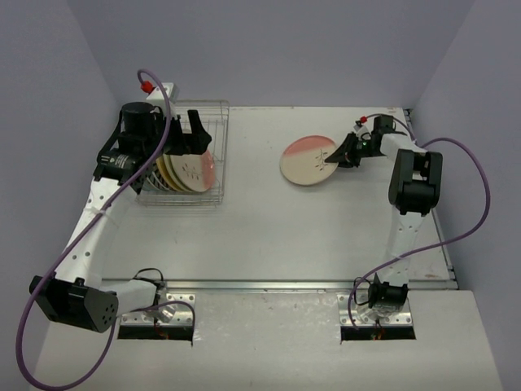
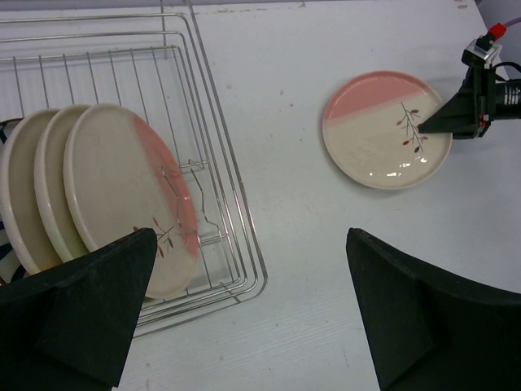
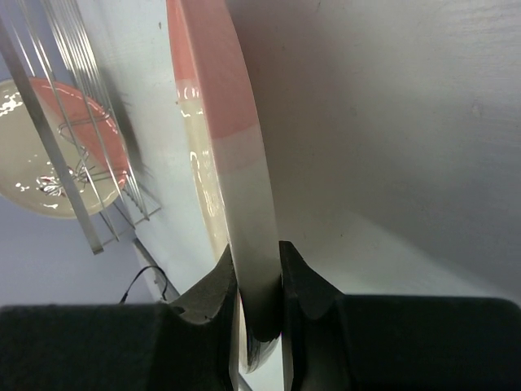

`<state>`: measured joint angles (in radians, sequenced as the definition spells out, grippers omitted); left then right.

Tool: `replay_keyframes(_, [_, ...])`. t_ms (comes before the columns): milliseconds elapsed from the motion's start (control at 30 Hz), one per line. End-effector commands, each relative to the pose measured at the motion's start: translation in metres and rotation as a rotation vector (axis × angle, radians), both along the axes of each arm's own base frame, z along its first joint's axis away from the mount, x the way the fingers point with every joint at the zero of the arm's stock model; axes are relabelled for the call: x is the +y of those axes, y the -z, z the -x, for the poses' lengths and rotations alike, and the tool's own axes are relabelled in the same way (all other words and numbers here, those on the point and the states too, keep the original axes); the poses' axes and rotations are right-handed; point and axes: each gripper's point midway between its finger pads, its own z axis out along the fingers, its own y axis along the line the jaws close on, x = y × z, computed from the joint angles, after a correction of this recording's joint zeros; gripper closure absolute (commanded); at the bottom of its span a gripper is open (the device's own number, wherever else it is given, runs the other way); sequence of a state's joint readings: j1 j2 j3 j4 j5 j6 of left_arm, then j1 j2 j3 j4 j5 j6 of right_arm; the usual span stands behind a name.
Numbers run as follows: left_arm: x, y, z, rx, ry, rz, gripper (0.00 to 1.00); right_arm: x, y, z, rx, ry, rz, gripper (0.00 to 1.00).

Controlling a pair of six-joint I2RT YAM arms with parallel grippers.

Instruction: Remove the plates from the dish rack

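While the right gripper [image 3: 259, 295] is clamping the rim of one plate [image 1: 308, 161] out over the table [image 1: 269, 236], well apart from the rack [image 1: 220, 142], the left gripper [image 2: 252, 281] is hanging wide open and empty above at least three plates [image 2: 114, 195] waiting in the slots.

In my left wrist view the plates [image 2: 122, 195] standing in the dish rack [image 2: 203, 122] overlap, so only the front one shows its face. Those behind are slivers running off the left edge, and my left fingers [image 2: 73, 318], themselves cut by the bottom edge, cover their lower rims. From above, my left arm [image 1: 137, 130] hides the rack's left part, so I cannot count the plates there, and in my right wrist view the pink-and-cream plate [image 3: 244, 163] runs off the top edge while its lower rim vanishes between my right fingers [image 3: 313, 297].
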<state>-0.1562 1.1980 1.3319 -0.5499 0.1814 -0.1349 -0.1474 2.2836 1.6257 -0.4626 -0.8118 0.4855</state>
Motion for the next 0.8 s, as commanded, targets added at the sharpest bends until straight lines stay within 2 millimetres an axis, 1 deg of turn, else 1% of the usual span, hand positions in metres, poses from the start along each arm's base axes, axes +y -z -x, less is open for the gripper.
replay_keyframes(0, [0.001,0.001,-0.006,-0.019,-0.013,-0.007,0.0,-0.044,0.04,-0.007,0.04,0.061,0.304,0.8])
replay_keyframes(167, [0.004,0.003,-0.007,-0.016,-0.027,-0.013,0.0,-0.071,0.05,-0.011,0.075,0.096,0.462,0.73])
replay_keyframes(267, [0.007,0.004,-0.009,-0.014,-0.04,-0.019,0.0,-0.081,0.052,-0.014,0.078,0.104,0.516,0.7])
replay_keyframes(333, [0.008,0.005,-0.009,-0.013,-0.047,-0.024,0.0,-0.086,0.052,-0.015,0.081,0.11,0.544,0.64])
replay_keyframes(467, [0.013,0.005,-0.012,-0.012,-0.074,-0.032,0.0,-0.098,0.051,-0.017,0.078,0.115,0.609,0.44])
replay_keyframes(533, [0.015,0.006,-0.012,-0.009,-0.087,-0.035,0.0,-0.102,0.048,-0.018,0.075,0.115,0.636,0.36])
replay_keyframes(667, [0.02,0.008,-0.013,0.001,-0.108,-0.044,0.0,-0.105,0.035,-0.017,0.048,0.106,0.657,0.28])
replay_keyframes(733, [0.024,0.011,-0.014,0.006,-0.125,-0.058,0.0,-0.101,0.018,-0.018,0.01,0.1,0.645,0.27])
replay_keyframes(767, [0.025,0.012,-0.015,0.013,-0.129,-0.064,0.01,-0.098,0.012,-0.016,-0.002,0.091,0.634,0.27])
